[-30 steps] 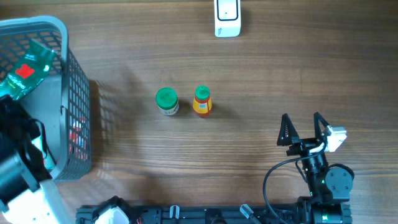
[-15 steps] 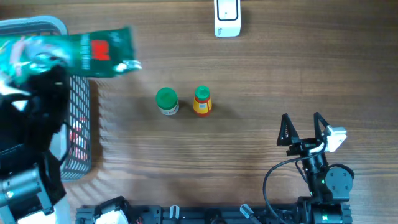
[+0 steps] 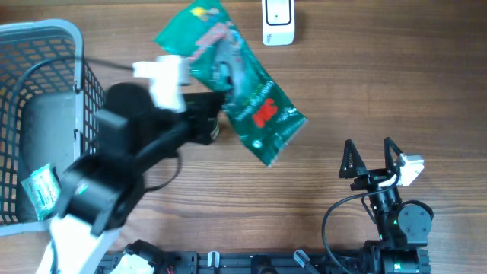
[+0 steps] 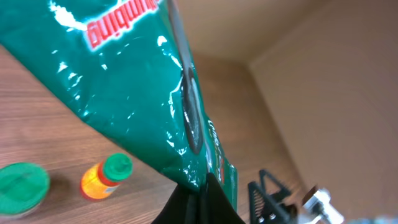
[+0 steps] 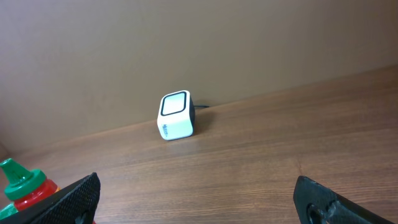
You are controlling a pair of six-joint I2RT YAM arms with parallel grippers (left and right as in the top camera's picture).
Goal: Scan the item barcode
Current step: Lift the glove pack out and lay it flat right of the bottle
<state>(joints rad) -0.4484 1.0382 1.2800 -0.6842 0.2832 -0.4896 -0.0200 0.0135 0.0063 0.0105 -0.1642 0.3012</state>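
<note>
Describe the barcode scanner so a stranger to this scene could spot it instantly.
Start at the wooden table and go to its far edge, at the top of the overhead view. The scanner sits there, just right of the green bag. It alone is white and boxy, with a dark-rimmed window.

The bag (image 3: 232,80) is shiny dark green with a red patch, white letters and a bit of yellow at 1 end. The table (image 3: 380,84) is brown wood with thin lines. The basket (image 3: 46,30) is grey. The scanner (image 5: 176,116) is white with a black-edged window. The little bottle (image 4: 106,177) is orange with a green cap. The jar (image 4: 22,185) has a green lid.
</note>
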